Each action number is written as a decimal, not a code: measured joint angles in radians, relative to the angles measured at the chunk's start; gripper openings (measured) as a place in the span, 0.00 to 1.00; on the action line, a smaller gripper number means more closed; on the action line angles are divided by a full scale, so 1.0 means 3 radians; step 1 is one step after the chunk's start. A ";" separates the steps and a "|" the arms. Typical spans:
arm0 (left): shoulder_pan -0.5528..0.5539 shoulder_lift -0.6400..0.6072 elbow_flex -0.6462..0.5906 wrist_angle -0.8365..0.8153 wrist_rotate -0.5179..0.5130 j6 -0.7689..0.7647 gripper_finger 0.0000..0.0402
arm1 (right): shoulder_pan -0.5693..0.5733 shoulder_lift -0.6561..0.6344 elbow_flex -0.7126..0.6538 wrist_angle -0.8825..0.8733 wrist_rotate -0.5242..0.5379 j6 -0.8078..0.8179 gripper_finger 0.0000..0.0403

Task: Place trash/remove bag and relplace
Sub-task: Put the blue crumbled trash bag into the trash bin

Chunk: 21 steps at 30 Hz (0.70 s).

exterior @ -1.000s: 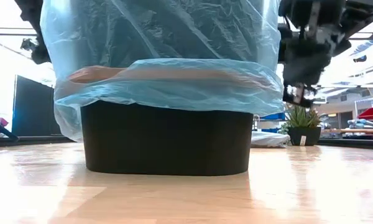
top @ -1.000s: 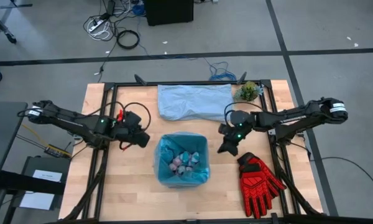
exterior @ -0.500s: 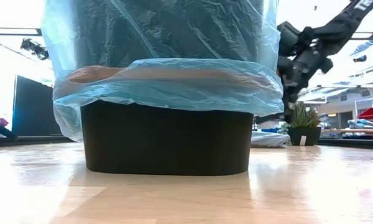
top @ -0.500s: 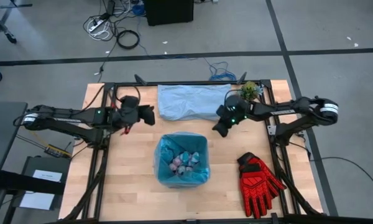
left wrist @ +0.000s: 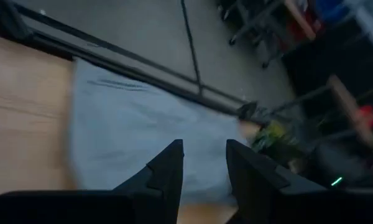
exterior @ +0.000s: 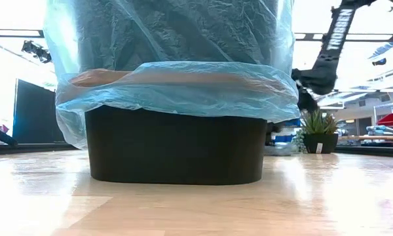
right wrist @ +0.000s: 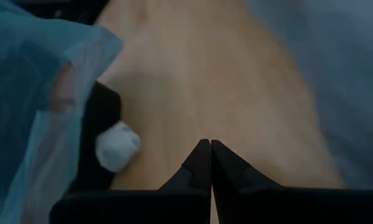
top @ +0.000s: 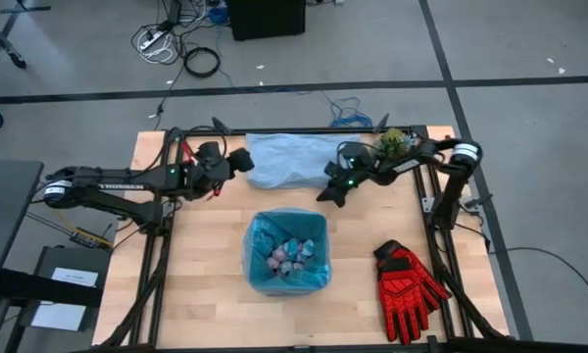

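Observation:
The black bin (exterior: 177,151) stands mid-table, lined with the cyan bag (top: 263,235), whose edge hangs folded over the bin's rim (exterior: 177,88). Several pink, blue and white trash wads (top: 292,257) lie inside it. One white wad (right wrist: 117,145) lies on the table against the bin's outer wall. My right gripper (right wrist: 209,155) is shut with nothing in it. It hovers over bare wood by the bin's far right corner (top: 325,193), near that wad. My left gripper (left wrist: 204,168) is open above the left end of a pale grey-blue bag (top: 294,160), holding nothing.
The pale grey-blue bag lies flat along the table's far edge. A small potted plant (top: 392,144) stands at the far right corner, and a red glove (top: 410,287) lies near right of the bin. Black frame rails (top: 162,245) run along both sides.
My left gripper has swung from beside the bin's left toward the far edge, rising and rolling, and is now over the pale bag's left end. My right gripper, still shut, has moved from the bin's right side toward the far edge and leftward, sinking toward the table.

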 joint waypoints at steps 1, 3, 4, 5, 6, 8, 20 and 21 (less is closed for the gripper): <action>0.0021 0.0019 0.0000 0.0114 0.0001 -0.0010 0.33 | 0.0062 0.0073 0.0117 0.0001 -0.0012 -0.0005 0.00; 0.0062 0.0055 0.0027 0.0286 0.0005 -0.0014 0.33 | 0.0198 0.0169 0.0310 0.0000 -0.0009 -0.0017 0.00; 0.0075 0.0070 0.0074 0.0343 0.0004 -0.0011 0.33 | 0.0265 0.0208 0.0399 0.0004 -0.0007 -0.0023 0.00; 0.0083 0.0076 0.0129 0.0369 0.0006 0.0000 0.33 | 0.0333 0.0238 0.0471 0.0003 -0.0008 -0.0028 0.00; 0.0091 0.0083 0.0189 0.0353 -0.0004 0.0037 0.33 | 0.0398 0.0261 0.0537 0.0002 -0.0027 -0.0029 0.00; 0.0105 0.0113 0.0351 0.0343 -0.0022 0.0174 0.33 | 0.0526 0.0264 0.0608 0.0001 -0.0102 -0.0022 0.00; 0.0106 0.0233 0.1157 -0.0281 -0.0078 0.0889 0.33 | 0.1275 0.0201 0.1118 -0.0621 0.0001 -0.0362 0.00; 0.0105 0.0252 0.1187 -0.0306 -0.0077 0.0880 0.33 | 0.1325 0.0202 0.1211 -0.0751 0.0029 -0.0420 0.00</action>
